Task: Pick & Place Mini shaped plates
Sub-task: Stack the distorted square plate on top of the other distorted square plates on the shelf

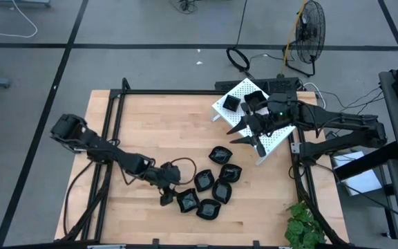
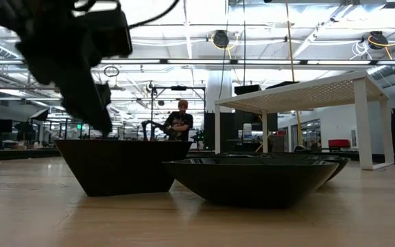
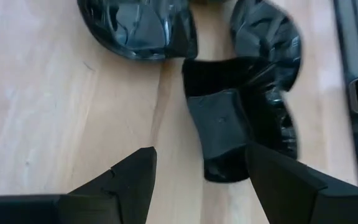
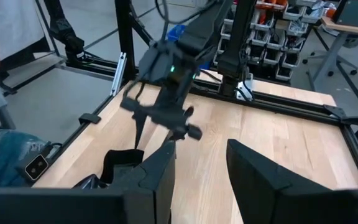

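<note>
Several glossy black mini shaped plates (image 1: 213, 183) lie in a cluster on the wooden table, near its front edge. Two more plates (image 1: 232, 102) sit on top of the white perforated rack (image 1: 271, 142) at the far right. My left gripper (image 1: 168, 195) is open and slants down at the cluster's left end. In its wrist view its fingers stand either side of a squarish plate's near-left rim without touching it. My right gripper (image 1: 247, 137) hangs open and empty above the rack's near-left part, and its wrist view (image 4: 201, 180) looks across the table.
The table is framed by black rails (image 1: 119, 104). A loop of black cable (image 1: 184, 166) lies just beyond my left gripper. At the front right corner stands a green plant (image 1: 302, 225). The far-left part of the table is bare wood (image 1: 130, 131). A person (image 2: 180, 122) stands far behind.
</note>
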Robot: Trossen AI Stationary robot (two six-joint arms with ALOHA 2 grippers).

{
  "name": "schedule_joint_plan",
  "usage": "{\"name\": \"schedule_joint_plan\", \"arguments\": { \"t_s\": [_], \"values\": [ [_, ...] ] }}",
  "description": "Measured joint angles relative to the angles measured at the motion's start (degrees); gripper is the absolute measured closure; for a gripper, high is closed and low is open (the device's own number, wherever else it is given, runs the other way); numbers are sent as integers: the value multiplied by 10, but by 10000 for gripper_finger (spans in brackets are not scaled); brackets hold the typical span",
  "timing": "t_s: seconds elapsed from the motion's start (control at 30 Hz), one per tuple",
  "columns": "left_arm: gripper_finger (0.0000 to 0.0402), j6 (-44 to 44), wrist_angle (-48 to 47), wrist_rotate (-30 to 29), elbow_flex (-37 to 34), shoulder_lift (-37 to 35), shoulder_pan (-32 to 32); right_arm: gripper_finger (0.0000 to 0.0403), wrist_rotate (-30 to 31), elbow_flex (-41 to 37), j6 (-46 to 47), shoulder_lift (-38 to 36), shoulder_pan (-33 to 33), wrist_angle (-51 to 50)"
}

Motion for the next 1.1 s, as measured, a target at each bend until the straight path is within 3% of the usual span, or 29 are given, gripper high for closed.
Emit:
{"name": "schedule_joint_plan", "arguments": {
  "t_s": [0.23, 0.57, 0.67, 1.0, 1.1],
  "values": [
    [151, 22, 13, 11, 25, 81, 0, 273, 0, 0, 16, 0, 0, 5],
    [163, 27, 16, -1, 36, 96, 11, 273, 0, 0, 28, 0, 0, 9],
    [199, 27, 20, -1, 36, 96, 14, 273, 0, 0, 26, 0, 0, 9],
    [374, 16, 26, 5, 36, 96, 28, 273, 0, -27, 24, 0, -1, 24],
    [393, 27, 14, 8, 36, 81, 31, 273, 0, -28, 24, 0, -1, 24]
  ]
}}
